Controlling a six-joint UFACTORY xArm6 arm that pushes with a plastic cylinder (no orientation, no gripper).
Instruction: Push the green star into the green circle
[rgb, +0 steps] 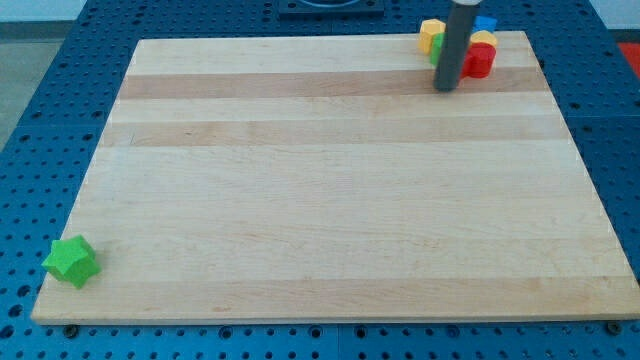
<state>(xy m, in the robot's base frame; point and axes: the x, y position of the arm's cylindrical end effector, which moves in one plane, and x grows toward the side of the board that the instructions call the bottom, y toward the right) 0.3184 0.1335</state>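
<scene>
Camera view: tip moving in the far corner, green star alone at the near one

No claw is fitted, so nothing can open, close or be held; the arm ends in a plain dark rod. My tip (446, 88) is moving low over the board near the view's top right, just beside a tight cluster of blocks and touching none that I can make out for certain. Behind the rod sit a yellow block (431, 34), a red block (480, 61), a second yellow block (484, 40), a sliver of a blue block (486, 22) and a thin edge of a green block (436, 56), largely hidden by the rod. That green piece may be the green circle, but its shape cannot be told.

The green star (71, 261) lies at the view's bottom left corner of the wooden board (330, 220), well apart from my tip and from the cluster, with bare wood between.

By my reading, the push has not begun; the step in hand is the approach. The next move calls for crossing the board diagonally and coming round to the star's lower-left side, so the shove drives it up and to the right. The star sits close to the board's edge, leaving little room behind it, and a glancing contact could spin it or slide it off.
</scene>
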